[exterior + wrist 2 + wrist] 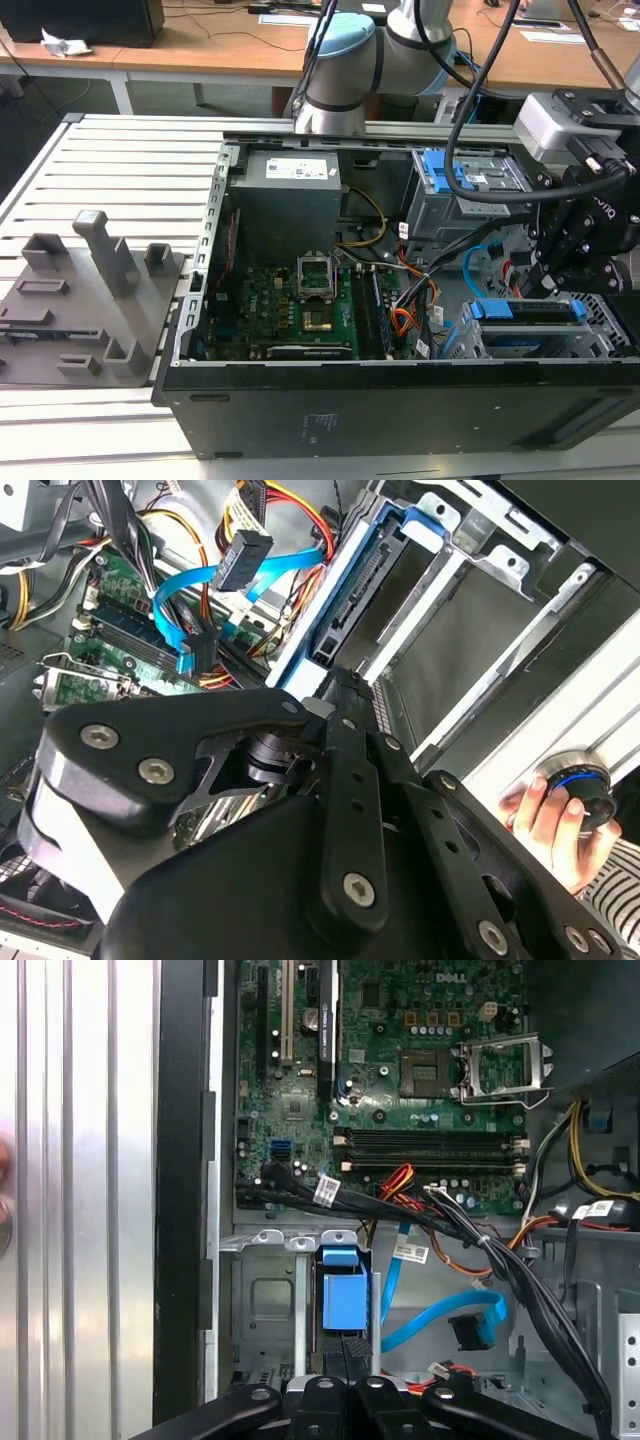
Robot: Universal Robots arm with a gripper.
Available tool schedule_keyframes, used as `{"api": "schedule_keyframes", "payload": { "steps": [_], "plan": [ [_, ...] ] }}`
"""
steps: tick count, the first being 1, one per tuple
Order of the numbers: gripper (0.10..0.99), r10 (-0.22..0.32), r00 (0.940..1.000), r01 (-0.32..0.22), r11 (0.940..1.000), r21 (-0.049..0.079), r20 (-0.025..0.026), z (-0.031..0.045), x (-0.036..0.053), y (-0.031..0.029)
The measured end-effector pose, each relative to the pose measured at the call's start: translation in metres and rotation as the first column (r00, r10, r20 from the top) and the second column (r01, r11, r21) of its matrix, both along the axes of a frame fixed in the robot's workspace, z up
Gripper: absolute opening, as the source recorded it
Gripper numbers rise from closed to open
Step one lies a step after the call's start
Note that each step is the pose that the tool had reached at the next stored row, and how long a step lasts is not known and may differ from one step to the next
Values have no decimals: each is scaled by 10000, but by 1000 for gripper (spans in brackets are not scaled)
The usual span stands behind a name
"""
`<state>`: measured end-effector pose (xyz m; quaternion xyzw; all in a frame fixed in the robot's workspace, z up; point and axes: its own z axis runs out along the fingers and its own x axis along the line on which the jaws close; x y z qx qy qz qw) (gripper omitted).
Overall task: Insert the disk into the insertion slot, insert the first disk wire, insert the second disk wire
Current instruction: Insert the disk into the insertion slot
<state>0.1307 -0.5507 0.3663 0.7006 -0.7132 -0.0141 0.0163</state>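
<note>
We're seeing the disk (528,311) sitting on edge in the slot (603,322), at the case corner on the exterior view's right, below the tall cage (465,190). The disk's long axis is running along the slot, left to right in the exterior view. Its blue-tabbed end is pointing at the board (420,1020).

The gripper (572,283) is hanging nose-down over the disk's far end, away from the board. It's looking closed, with nothing held. In the first wrist view it's sitting right at that end, and we can't tell if it's touching.

The blue wire (430,1320) is lying loose in a loop on the case floor just beside the slot, with its dark plug apart from the disk. The red wire (455,1368) is lying near the gripper. We can't make out its plug.

A hand (550,825) is resting on a knob (582,785) outside the case.
</note>
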Motion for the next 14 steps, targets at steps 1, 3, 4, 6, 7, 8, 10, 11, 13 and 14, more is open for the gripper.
{"api": "schedule_keyframes", "payload": {
  "steps": [1, 3, 4, 6, 7, 8, 10, 11, 13, 14],
  "plan": [
    [106, -1, 10000, 1, 10000, 1, -1, -3, 9, 0],
    [106, -3, 10000, 3, 10000, 0, 0, -7, 61, 2],
    [106, -2, 10000, 2, 10000, 0, 0, -8, 113, 8],
    [106, -2, 10000, 2, 10000, 0, 0, -9, 145, 12],
    [106, -4, 10000, 4, 10000, 1, 0, -10, 149, 12],
    [106, -3, 10000, 3, 10000, 0, 0, -10, 153, 12],
    [106, -2, 10000, 2, 10000, -2, 0, -13, 158, 11],
    [106, -3, 10000, 3, 10000, -2, 0, -15, 159, 11],
    [106, -3, 10000, 3, 10000, 0, 0, -15, 160, 12],
    [106, -3, 10000, 3, 10000, 0, 0, -16, 160, 12]
  ]
}}
